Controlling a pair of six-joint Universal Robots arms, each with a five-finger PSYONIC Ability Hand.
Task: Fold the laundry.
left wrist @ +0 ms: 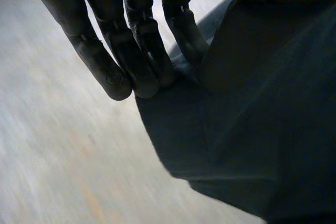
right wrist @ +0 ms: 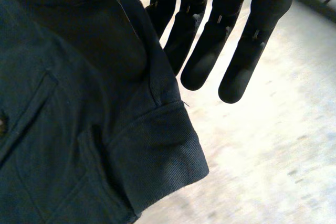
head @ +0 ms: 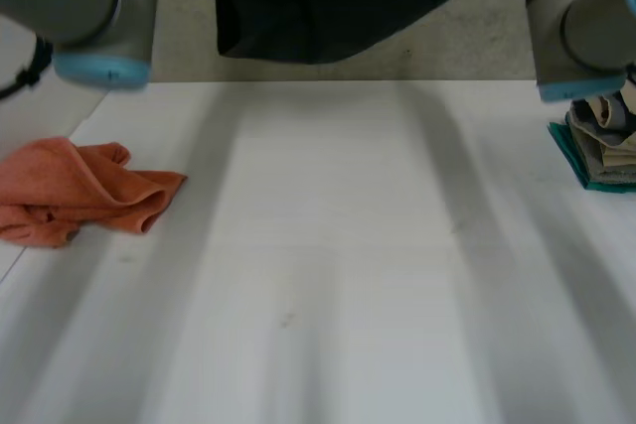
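Left wrist view kinda says it all: for a clean spread, both hands should pull the dark garment (left wrist: pixel 252 129) taut and lower it flat onto the middle of the table (head: pixel 328 245), no bunching. The left hand (left wrist: pixel 142 51) has straight fingers (left wrist: pixel 113 72), and the cloth looks pinched between the nearest one and the thumb. The right hand (right wrist: pixel 210 40) is the same deal, near a cuff (right wrist: pixel 157 150). The garment hangs past the table's far edge, with the orange cloth (head: pixel 79 191) and folded stack (head: pixel 601 146) well off to the sides.

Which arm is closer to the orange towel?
Left. The left arm hangs just by the orange towel; the right arm is across the table, over the stacked cloths.
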